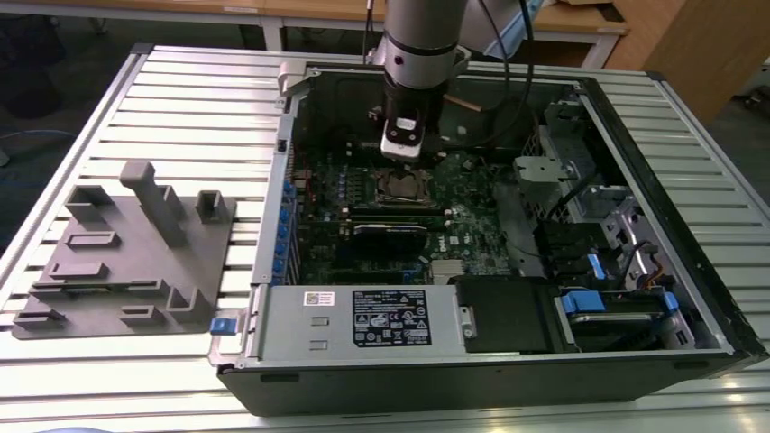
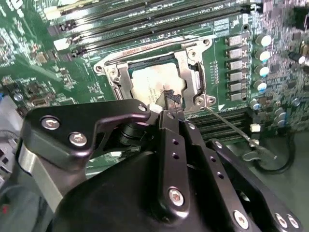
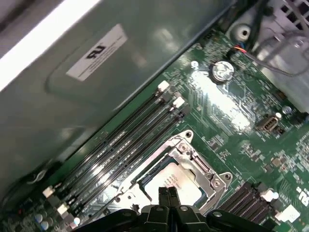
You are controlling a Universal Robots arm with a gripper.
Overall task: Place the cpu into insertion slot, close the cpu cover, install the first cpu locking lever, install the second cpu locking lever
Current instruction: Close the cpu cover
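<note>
The cpu (image 2: 150,86) lies flat in the insertion slot (image 1: 405,186) on the green motherboard, its dull silver top visible in both wrist views (image 3: 187,182). The cpu cover (image 2: 191,64), a silver frame, lies down around it. My gripper (image 2: 169,99) hangs just above the cpu's edge, fingers shut together with nothing between them; its fingertips (image 3: 167,194) point at the cpu. A thin wire locking lever (image 2: 231,127) sticks out from the socket's corner, away from the frame. In the exterior view the gripper (image 1: 403,155) sits inside the open case, right over the socket.
Long black memory slots (image 3: 120,145) run beside the socket. The case walls, a power supply (image 1: 367,320) and drive cages (image 1: 578,198) hem in the board. A grey fixture block (image 1: 121,253) stands on the slatted table at the exterior view's left.
</note>
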